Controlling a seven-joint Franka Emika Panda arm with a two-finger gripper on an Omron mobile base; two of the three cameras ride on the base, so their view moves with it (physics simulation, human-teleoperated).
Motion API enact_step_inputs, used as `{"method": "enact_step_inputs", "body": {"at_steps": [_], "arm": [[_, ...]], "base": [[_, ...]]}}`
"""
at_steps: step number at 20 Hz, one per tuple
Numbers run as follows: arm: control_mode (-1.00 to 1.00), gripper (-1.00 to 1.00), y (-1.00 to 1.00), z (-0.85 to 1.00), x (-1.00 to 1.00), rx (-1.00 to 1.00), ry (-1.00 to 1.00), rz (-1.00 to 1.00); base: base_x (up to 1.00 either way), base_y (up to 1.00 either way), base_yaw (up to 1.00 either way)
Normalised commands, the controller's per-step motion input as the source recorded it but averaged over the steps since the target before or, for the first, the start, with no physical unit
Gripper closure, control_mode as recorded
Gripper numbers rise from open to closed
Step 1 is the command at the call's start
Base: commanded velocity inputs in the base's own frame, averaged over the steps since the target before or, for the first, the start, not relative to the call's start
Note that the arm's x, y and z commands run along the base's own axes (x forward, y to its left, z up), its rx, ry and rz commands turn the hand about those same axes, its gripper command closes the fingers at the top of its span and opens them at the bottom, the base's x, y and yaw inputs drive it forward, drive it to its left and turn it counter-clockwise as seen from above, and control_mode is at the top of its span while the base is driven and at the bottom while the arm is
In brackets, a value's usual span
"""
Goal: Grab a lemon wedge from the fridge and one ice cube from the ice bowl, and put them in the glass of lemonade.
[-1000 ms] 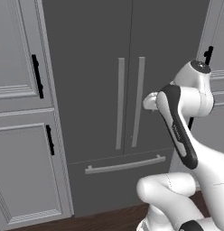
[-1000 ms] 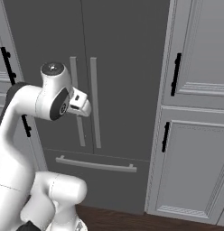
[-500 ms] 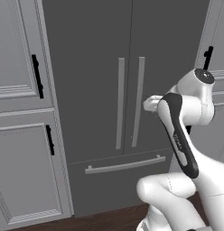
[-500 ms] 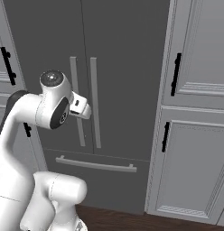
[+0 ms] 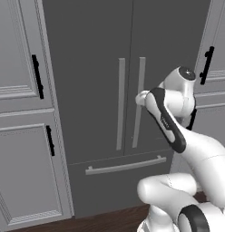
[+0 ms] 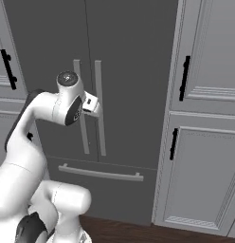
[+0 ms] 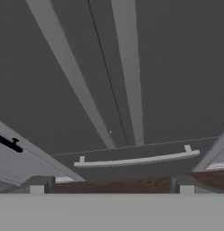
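Item, far left: grey panelled cabinets (image 5: 21, 136) with black handles (image 5: 37, 76), doors shut.
Item, centre: the fridge (image 5: 110, 54), dark grey, both doors closed; two long silver bar handles (image 5: 120, 110) flank the door seam, a horizontal drawer handle (image 5: 125, 166) below.
Item: my gripper (image 6: 93, 105), raised just before the right-hand bar handle, apart from it; my fingertips (image 7: 37, 185) stand well spread, holding nothing.
Item, right: more panelled cabinets (image 6: 204, 142).
Item, bottom: dark wood floor (image 6: 138, 232).

Both base cams sit behind the arm, left and right, facing the fridge (image 5: 128, 81) doors. Hand cam's close up, looking down its handles (image 7: 127, 67).
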Motion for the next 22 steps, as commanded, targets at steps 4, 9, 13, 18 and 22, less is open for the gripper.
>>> {"method": "enact_step_inputs", "body": {"at_steps": [4, 9, 13, 18, 22], "arm": [[-1.00, -1.00, -0.05, -0.50, 0.18, -0.02, -0.18, 0.20], [-1.00, -1.00, -0.08, -0.10, 0.73, -0.07, 0.01, 0.07], [-1.00, -1.00, 0.00, 0.00, 0.86, -0.08, 0.27, 0.00], [-1.00, -1.00, 0.00, -0.17, 0.80, -0.08, 0.24, 0.00], [-1.00, -1.00, 0.00, -0.40, 0.15, -0.06, -0.10, 0.00]], "base": [[0.00, 0.00, 0.00], [0.00, 0.00, 0.00], [0.00, 0.00, 0.00], [0.00, 0.00, 0.00], [0.00, 0.00, 0.00]]}}
